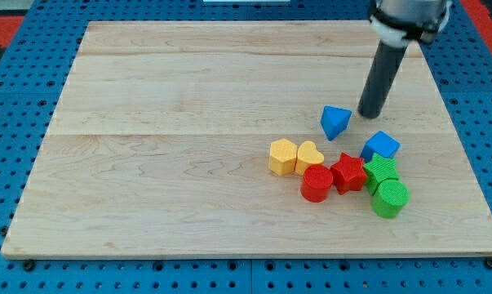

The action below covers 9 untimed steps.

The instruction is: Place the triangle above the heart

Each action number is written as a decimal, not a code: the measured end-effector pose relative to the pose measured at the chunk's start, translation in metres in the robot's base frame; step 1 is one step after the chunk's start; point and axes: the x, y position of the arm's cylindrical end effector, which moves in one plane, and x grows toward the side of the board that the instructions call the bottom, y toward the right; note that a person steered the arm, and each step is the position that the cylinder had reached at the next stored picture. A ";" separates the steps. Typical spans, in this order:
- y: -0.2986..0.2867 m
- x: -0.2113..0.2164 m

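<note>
A blue triangle block (pixel 335 122) lies on the wooden board (pixel 188 131), right of centre. A yellow heart block (pixel 309 154) lies below it and a little to the left, touching a yellow hexagon block (pixel 283 156). My tip (pixel 369 114) stands just right of the blue triangle, with a small gap between them. The rod rises from it toward the view's top right.
A red round block (pixel 316 183) and a red star block (pixel 348 173) lie below the heart. A blue cube (pixel 380 146), a green block (pixel 381 171) and a green round block (pixel 390 198) cluster at the right. Blue pegboard surrounds the board.
</note>
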 end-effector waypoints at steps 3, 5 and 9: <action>-0.027 0.024; -0.097 -0.041; -0.022 0.020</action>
